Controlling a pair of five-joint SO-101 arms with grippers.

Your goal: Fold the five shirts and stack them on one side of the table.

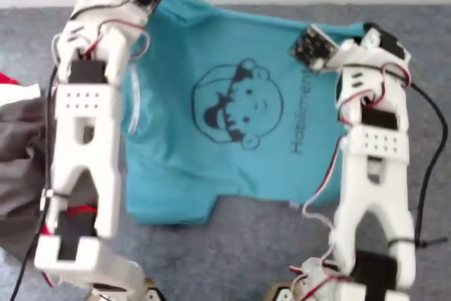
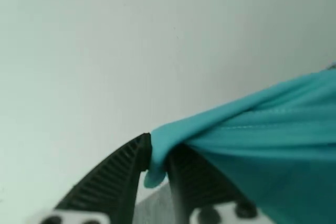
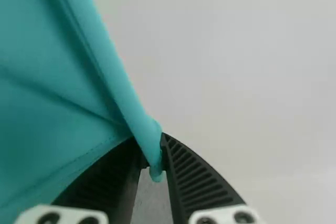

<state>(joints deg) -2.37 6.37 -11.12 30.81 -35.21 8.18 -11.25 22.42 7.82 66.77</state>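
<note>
Now: mid-fold.
L gripper (image 2: 155, 169): clamped on teal shirt (image 1: 232, 111) edge, btwn its tips.
R gripper (image 3: 152, 166): same; shirt body trails from both onto table (image 1: 268, 244).
Tip: move evenly, keep edge taut.

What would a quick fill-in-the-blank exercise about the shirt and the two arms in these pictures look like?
1. The shirt spread on the gray table is ____ in colour.
2. The left gripper and the right gripper are each ____ on the shirt's fabric.
3. The print on the shirt shows a cartoon ____.

Missing words: teal; shut; face.
</note>
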